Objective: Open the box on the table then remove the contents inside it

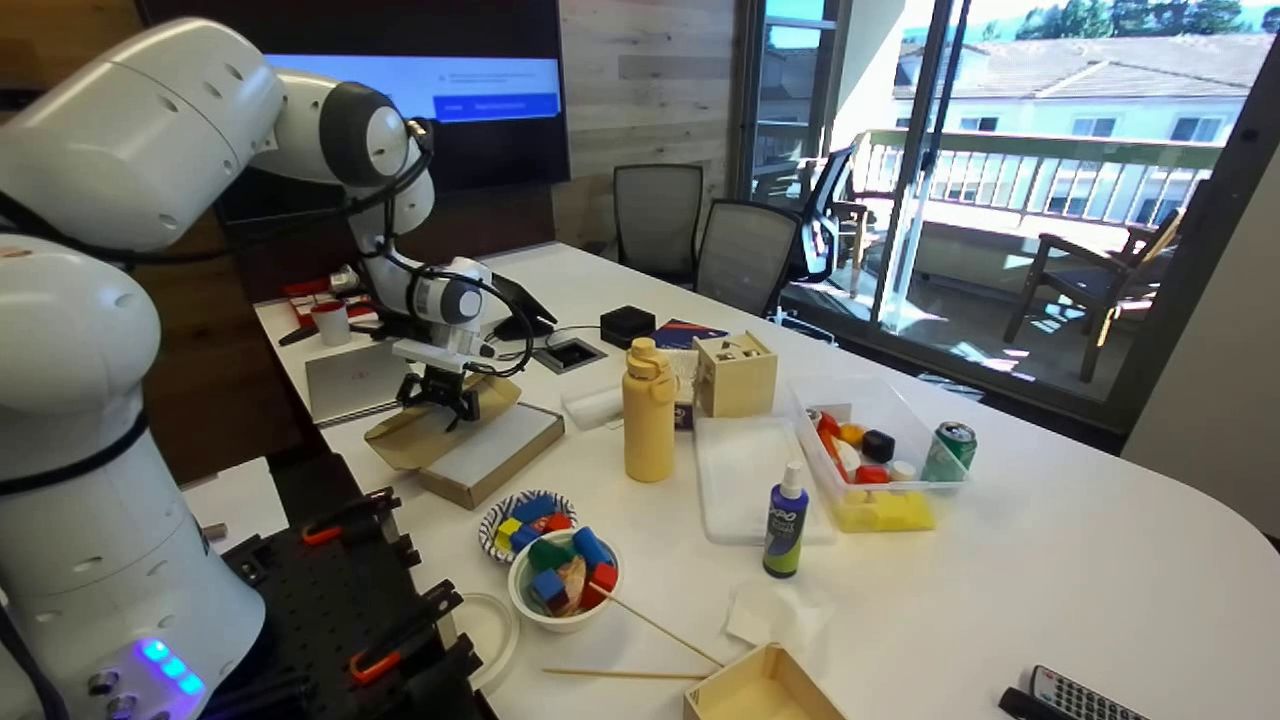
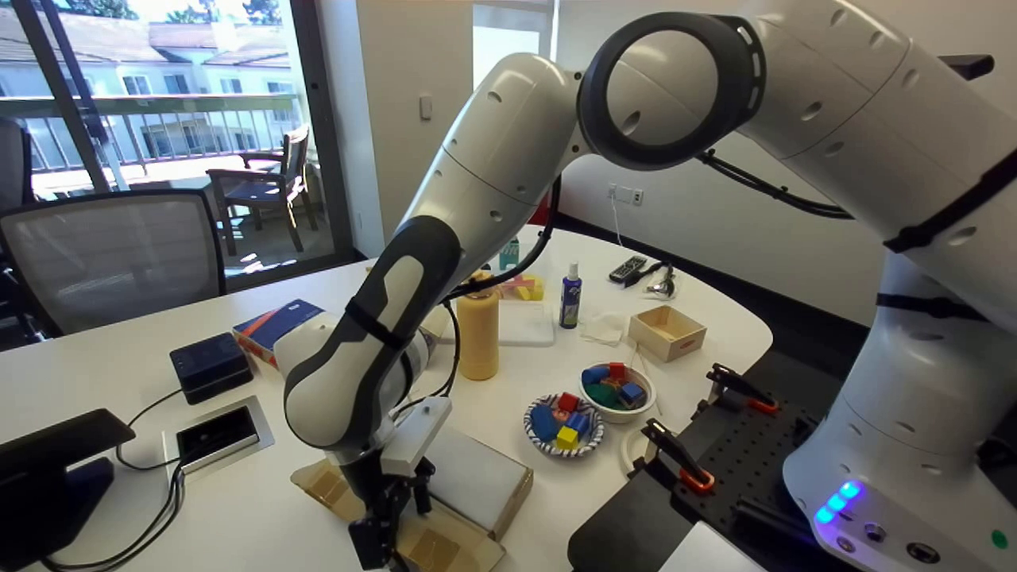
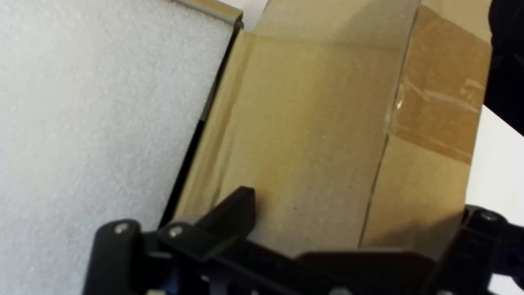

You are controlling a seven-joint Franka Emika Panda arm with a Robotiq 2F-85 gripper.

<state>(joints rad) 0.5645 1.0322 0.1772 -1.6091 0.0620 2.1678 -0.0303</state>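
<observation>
The box [image 1: 520,456] lies on the table [image 1: 1050,560], its lid [image 3: 307,135] folded back and a white sheet [image 3: 102,114] filling it. At the lid, the gripper [image 1: 438,406] stands wide (whether it touches, I cannot tell). The arm [image 2: 493,151] hides part of the box in an exterior view. A patterned bowl [image 2: 548,446] sits near one corner, a yellow bottle [image 1: 649,430] and grey slab [image 1: 350,380] nearby.

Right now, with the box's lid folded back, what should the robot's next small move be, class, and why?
Probably shift the jaws sideways from the lid to above the white foam-like sheet in the box. The lid already lies folded back, the jaws stand open over it, gripping nothing, and the sheet covers most of the box's inside, so it seems the first thing to remove.
</observation>
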